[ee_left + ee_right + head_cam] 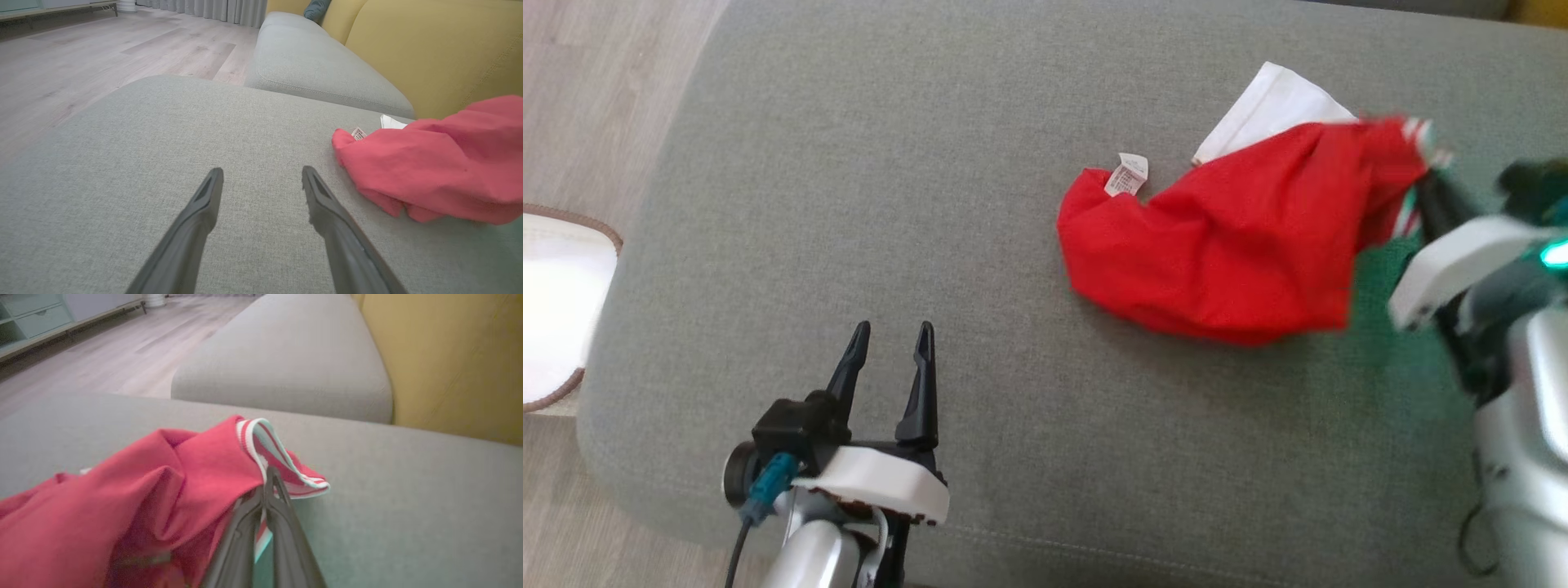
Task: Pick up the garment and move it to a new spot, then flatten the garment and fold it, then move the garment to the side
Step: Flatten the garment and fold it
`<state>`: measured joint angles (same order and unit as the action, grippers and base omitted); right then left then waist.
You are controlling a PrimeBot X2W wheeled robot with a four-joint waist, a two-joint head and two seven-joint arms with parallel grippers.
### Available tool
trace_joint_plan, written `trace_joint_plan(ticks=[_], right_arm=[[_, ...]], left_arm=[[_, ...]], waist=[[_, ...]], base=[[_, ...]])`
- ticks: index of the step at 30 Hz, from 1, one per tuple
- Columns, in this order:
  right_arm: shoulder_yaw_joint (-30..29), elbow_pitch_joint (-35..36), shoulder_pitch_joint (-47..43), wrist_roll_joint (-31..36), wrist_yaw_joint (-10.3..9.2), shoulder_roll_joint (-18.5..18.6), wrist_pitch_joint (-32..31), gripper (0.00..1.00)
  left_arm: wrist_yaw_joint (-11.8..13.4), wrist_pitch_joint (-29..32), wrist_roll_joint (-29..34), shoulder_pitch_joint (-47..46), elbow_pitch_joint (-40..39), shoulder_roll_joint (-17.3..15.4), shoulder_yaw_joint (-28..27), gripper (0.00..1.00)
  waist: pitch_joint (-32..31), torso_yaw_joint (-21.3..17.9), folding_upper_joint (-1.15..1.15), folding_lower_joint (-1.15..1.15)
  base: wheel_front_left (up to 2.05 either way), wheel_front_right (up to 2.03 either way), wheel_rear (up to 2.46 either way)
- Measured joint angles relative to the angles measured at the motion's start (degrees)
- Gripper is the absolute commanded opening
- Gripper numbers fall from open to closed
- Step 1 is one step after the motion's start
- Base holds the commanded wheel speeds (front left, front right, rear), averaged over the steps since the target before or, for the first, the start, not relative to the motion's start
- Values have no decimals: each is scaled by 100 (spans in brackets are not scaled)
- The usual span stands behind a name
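Far left in the head view: wood floor [596, 73] and a pale round thing with a brown rim [556, 310], possibly a mat or basket, can't tell. Both are off the cushion and not in the way.

The left gripper [893, 328] is low over the grey seat cushion [890, 163], fingers apart with nothing between them, well apart from the cloth.

The red garment [1225, 245] is right of centre on the cushion, bunched. Its left end rests on the fabric with a small white label [1127, 174] showing at the edge. Its right end is raised.

A white cloth piece [1274, 102] pokes out behind it. Can't tell if it belongs to the same garment.

The garment looks like thin knit: light, limp, not fragile, and it will sag and drape from any one hold. The striped ribbed trim [265, 445] is thicker and gives the best purchase. For flattening, a second hold at the far hem near the label seems sensible.

The right gripper [267, 477] is clamped on the garment just under that trim, fingers pressed together with cloth between. The head view is blurred here.

Further right and behind: a second grey cushion [318, 69] and the yellow sofa back [429, 49], near the garment's rear side. The sofa back limits room that way. The left half of the cushion is bare, a likely new spot.
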<state>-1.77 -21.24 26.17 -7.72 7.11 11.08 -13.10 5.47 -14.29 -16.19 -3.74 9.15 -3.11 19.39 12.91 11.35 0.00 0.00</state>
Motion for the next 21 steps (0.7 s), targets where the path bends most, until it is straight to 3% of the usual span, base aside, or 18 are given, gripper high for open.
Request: trace_joint_plan(ticks=[5, 12, 18, 19, 20, 21], right_arm=[[-443, -56, 460, 236, 0, 288, -125, 0], [-1415, -950, 1189, 1036, 0, 781, 5, 0], [-2024, -1668, 1450, 1755, 0, 950, 287, 0], [-2100, -1770, 1462, 1863, 0, 951, 367, 5], [-2158, -1861, 1464, 1957, 0, 942, 455, 41], [-2227, -1907, 1464, 2030, 0, 906, 557, 100]], left_arm=[[-31, 0, 0, -6, -44, 5, 10, 100], [-44, 0, 0, -139, -83, 15, 38, 100], [-40, 0, -1, -227, -119, 21, 52, 100], [-35, 0, -1, -229, -121, 22, 49, 100], [-33, 0, -1, -229, -121, 23, 48, 100], [-5, 0, -1, -227, -120, 24, 43, 100]], waist=[[82, 13, 0, 0], [244, 188, 0, 0], [325, 305, 0, 1], [323, 309, 0, 1], [315, 302, 0, 1], [302, 284, 0, 0]], base=[[0, 0, 0], [0, 0, 0], [0, 0, 0], [0, 0, 0], [0, 0, 0], [0, 0, 0]])
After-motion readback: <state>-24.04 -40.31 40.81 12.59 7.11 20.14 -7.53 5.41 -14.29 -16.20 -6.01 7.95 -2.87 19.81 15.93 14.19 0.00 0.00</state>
